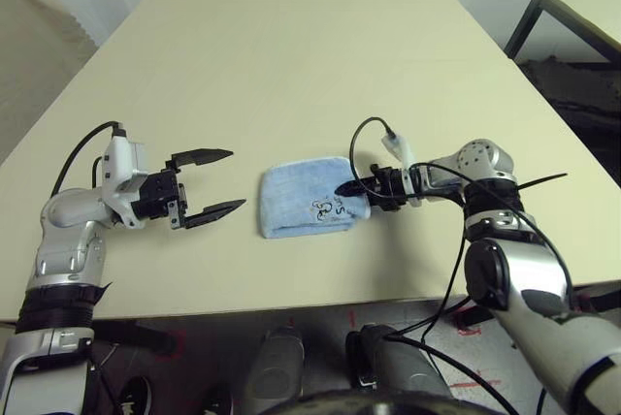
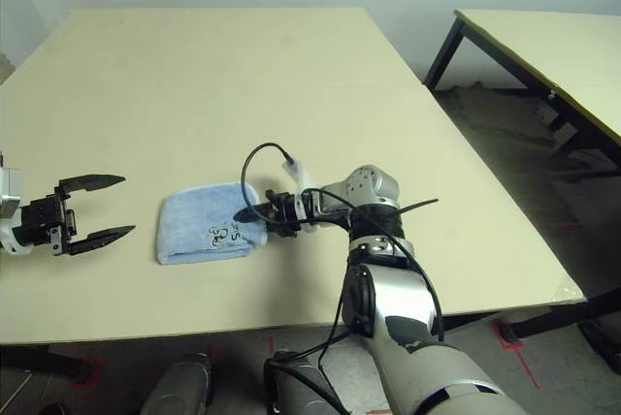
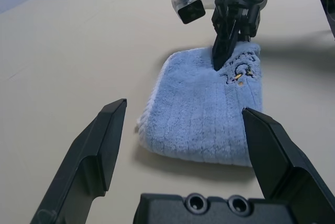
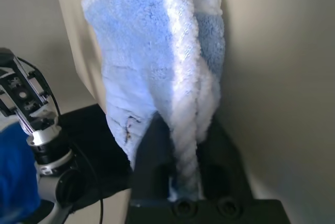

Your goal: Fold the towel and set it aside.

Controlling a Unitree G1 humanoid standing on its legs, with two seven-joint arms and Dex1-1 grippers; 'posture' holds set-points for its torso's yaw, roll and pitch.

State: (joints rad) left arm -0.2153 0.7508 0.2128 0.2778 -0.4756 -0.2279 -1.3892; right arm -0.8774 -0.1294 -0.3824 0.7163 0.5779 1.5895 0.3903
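Note:
The towel (image 1: 301,200), light blue and folded into a small thick rectangle with a dark embroidered mark near its right end, lies on the tan table (image 1: 291,56) near the front edge. My right gripper (image 1: 349,187) is shut on the towel's right edge; in the right wrist view the white-stitched towel layers (image 4: 183,130) run down between its fingers. My left gripper (image 1: 236,179) hovers open just left of the towel, its fingers (image 3: 104,135) spread wide and pointing at it, apart from the cloth.
A second table (image 2: 553,47) with dark metal legs stands off to the right, across a gap of floor. A black cable (image 1: 364,134) loops up from my right wrist. The table's front edge runs close below the towel.

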